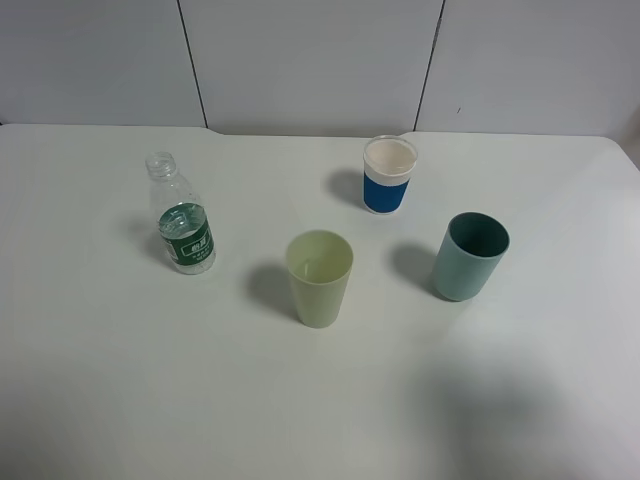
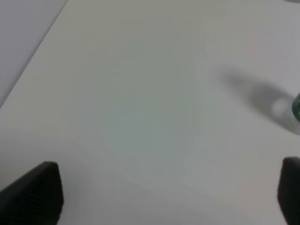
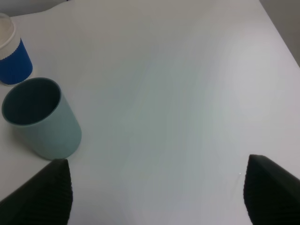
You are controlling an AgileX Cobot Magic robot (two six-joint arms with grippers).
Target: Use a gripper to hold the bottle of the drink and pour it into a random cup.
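On the white table (image 1: 120,380) the bottle (image 1: 181,215) stands upright toward the left side, uncapped, its clear body wrapped in a dark green label. The pale yellow-green cup (image 1: 320,277) stands upright near the middle of the table, well apart from the bottle and to its right. Farther back sits a white cup with a blue band (image 1: 388,175), and to the right of the yellow-green one a teal cup (image 1: 469,256); all three cups are open side up and none touches another. Neither arm appears in the high view. The left gripper (image 2: 171,194) hangs above bare table with its two dark fingers (image 2: 35,194) spread wide apart and nothing between them (only a sliver of the bottle's green label shows at the edge of that wrist view, beside its shadow). The right gripper (image 3: 159,192) is likewise spread wide and holding nothing, its fingers (image 3: 40,194) over the table, with the teal cup just beyond one of them and the blue-banded cup behind it.
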